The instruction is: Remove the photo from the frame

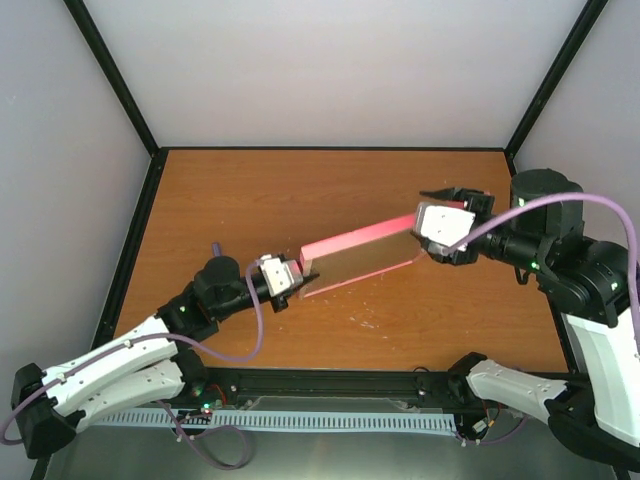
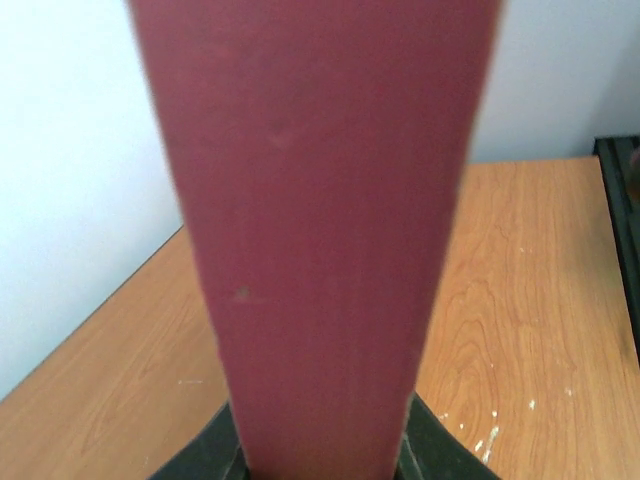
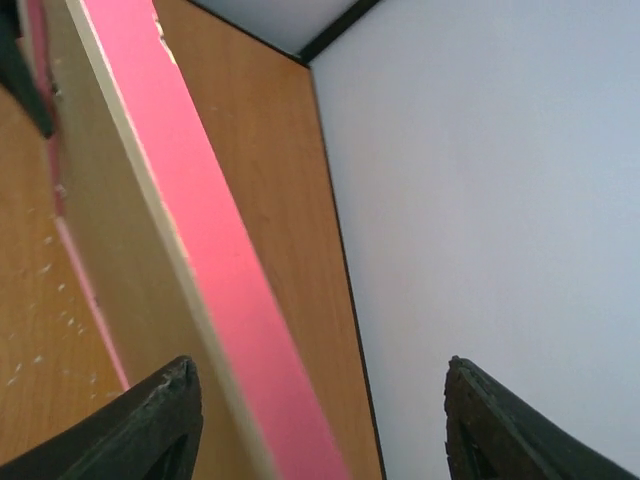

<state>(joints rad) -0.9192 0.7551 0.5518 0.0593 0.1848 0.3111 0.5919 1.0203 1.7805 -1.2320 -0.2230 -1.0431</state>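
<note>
Looking at the top view: the frame [image 1: 355,238] is up off the table [image 1: 250,190], tipped on its long edge, pink top edge facing up. It spans between the two arms, left end nearer, right end farther. The left gripper [image 1: 293,275] is clamped on the frame's left end. The right gripper [image 1: 427,225] sits at the right end with its black fingers spread above and below the frame. The broad face below the pink edge looks brown and matt; cannot tell what is in it.

Left wrist view: the frame [image 2: 320,220] fills the middle as a dark red strip running up from the bottom. The left gripper [image 2: 320,468] has dark fingers [image 2: 200,462] tight against both sides of the strip, so it is holding the frame. Wooden table [image 2: 520,300] shows on both sides, with pale wall behind.

Right wrist view: the right gripper [image 3: 320,430] is spread wide, fingers [image 3: 150,420] far apart at the bottom corners. The frame [image 3: 230,290] runs diagonally from top left down between them, close beside the left-hand finger and well apart from the other. Not pinched. A beige face adjoins the pink edge. Table [image 3: 270,150] and wall [image 3: 480,200] lie behind.
</note>
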